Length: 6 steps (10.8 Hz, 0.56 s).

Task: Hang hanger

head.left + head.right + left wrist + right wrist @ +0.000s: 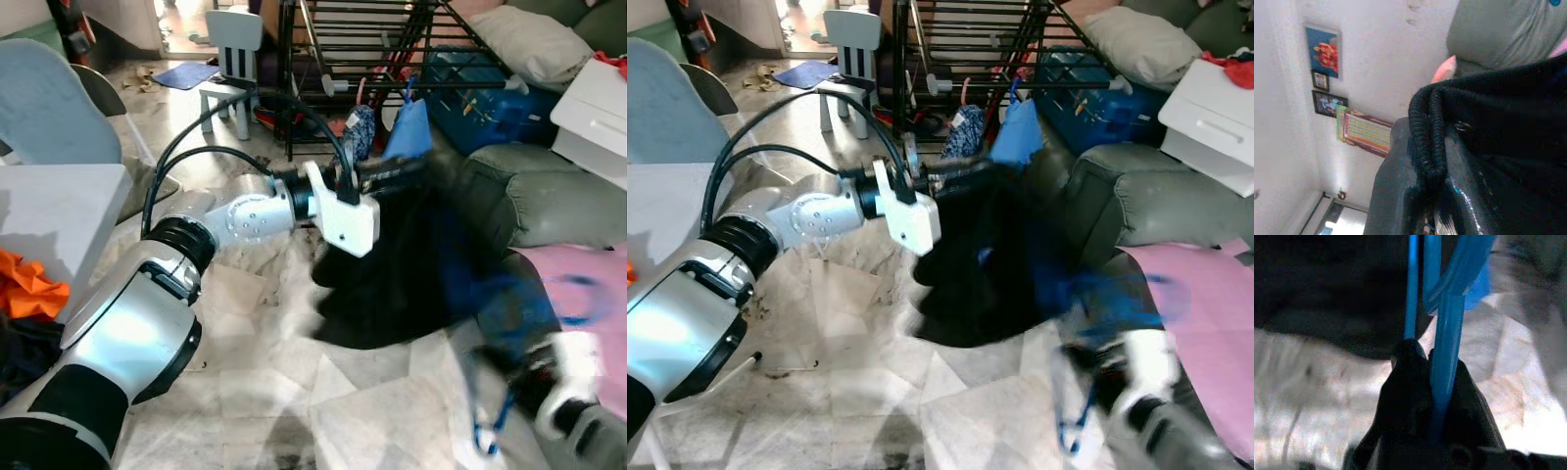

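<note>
Right claw around blue hanger

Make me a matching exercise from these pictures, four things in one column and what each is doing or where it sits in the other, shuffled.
Things:
1. left gripper
2. right gripper
3. child's chair
4. orange cloth

States:
A. shut on the blue hanger
B. stands on the floor beside the black rack
C. shut on the black garment
D. lies at the robot's left

Pairs: 1-C, 2-A, 3-B, 4-D
</note>
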Tool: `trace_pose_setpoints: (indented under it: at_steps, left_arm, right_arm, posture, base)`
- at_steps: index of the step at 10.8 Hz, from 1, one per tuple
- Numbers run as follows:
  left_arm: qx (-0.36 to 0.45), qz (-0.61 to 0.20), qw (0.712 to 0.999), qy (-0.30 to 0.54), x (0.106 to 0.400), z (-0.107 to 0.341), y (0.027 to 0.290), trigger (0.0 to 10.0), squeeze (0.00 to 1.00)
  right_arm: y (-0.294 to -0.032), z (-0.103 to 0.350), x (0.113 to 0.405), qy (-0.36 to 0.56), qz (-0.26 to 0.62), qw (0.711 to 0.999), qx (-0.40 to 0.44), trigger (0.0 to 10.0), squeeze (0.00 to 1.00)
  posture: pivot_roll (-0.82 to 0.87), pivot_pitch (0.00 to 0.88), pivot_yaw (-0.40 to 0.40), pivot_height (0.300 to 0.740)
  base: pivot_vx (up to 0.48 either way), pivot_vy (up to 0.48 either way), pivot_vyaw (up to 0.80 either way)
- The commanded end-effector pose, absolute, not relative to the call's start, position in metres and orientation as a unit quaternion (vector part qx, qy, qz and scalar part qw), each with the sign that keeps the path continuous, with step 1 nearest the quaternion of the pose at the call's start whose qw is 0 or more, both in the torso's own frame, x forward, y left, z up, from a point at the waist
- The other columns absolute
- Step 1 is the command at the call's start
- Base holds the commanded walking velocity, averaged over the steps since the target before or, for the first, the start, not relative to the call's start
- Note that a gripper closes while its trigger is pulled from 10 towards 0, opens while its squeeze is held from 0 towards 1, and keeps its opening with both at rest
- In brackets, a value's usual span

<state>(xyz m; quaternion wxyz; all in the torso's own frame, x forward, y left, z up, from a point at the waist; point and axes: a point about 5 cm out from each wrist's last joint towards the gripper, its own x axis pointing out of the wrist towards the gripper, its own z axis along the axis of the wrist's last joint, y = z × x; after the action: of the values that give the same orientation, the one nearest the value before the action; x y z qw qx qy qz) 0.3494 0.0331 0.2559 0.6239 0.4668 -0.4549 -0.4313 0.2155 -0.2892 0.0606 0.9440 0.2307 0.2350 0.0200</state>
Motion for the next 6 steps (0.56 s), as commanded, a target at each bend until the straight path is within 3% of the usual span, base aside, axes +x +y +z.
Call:
trace_pose_setpoints:
  at_steps: [1, 4, 5, 6]
  left_arm:
    - [0.443, -0.419, 0.628, -0.483, 0.347, 0.268, 0.034, 10.0, 0.00]
    - [0.390, -0.453, 0.684, -0.418, 0.344, 0.232, 0.032, 10.0, 0.00]
    - [0.346, -0.494, 0.718, -0.346, 0.338, 0.196, 0.028, 10.0, 0.00]
    - [0.318, -0.556, 0.715, -0.280, 0.322, 0.160, 0.021, 10.0, 0.00]
  right_arm:
    - [-0.310, 0.059, 0.210, 0.226, -0.047, 0.940, 0.251, 10.0, 0.00]
    - [-0.329, 0.088, 0.233, 0.139, -0.133, 0.934, 0.302, 10.0, 0.00]
    - [-0.335, 0.112, 0.247, 0.081, -0.167, 0.931, 0.316, 10.0, 0.00]
    - [-0.329, 0.138, 0.263, 0.023, -0.155, 0.926, 0.343, 10.0, 0.00]
  posture:
    - [0.04, 0.000, -0.075, 0.740]
    - [0.03, 0.000, -0.066, 0.740]
    - [0.02, 0.000, -0.065, 0.740]
    - [0.02, 0.000, -0.065, 0.740]
  base:
    - [0.000, 0.000, 0.00]
    - [0.000, 0.000, 0.00]
    - [0.000, 0.000, 0.00]
    - [0.000, 0.000, 0.00]
